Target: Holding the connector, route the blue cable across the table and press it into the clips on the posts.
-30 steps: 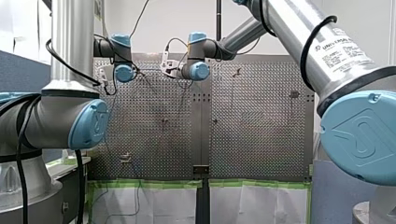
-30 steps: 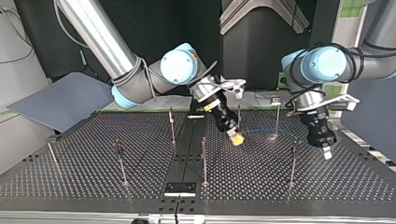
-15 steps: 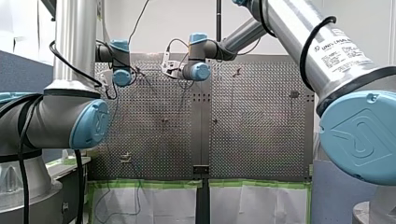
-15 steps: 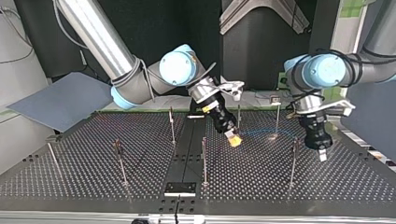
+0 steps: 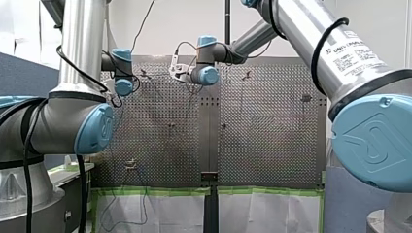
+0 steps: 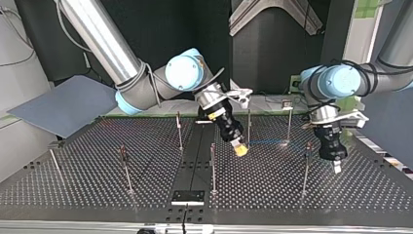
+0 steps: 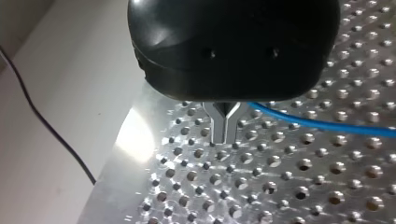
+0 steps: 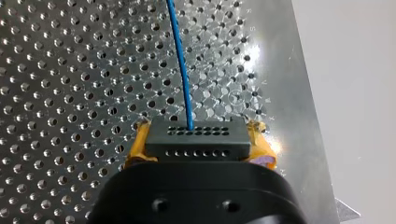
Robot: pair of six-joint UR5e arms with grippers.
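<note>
Above the silver perforated metal table [image 6: 97, 161], my right gripper [image 6: 239, 149] clamps its yellow pads [image 8: 261, 150] on the black rectangular connector [image 8: 195, 140], from which the thin blue cable [image 8: 181, 70] runs across the holes, while my left gripper [image 7: 224, 139] has its metal fingers [image 7: 217, 126] pressed together around that cable.

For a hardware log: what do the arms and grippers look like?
My left arm and my right arm are silver tubes, light-blue joint caps, black cables; the right bears Universal Robots lettering. My left gripper is black with metal fingers; my right gripper, black with yellow pads.
</note>
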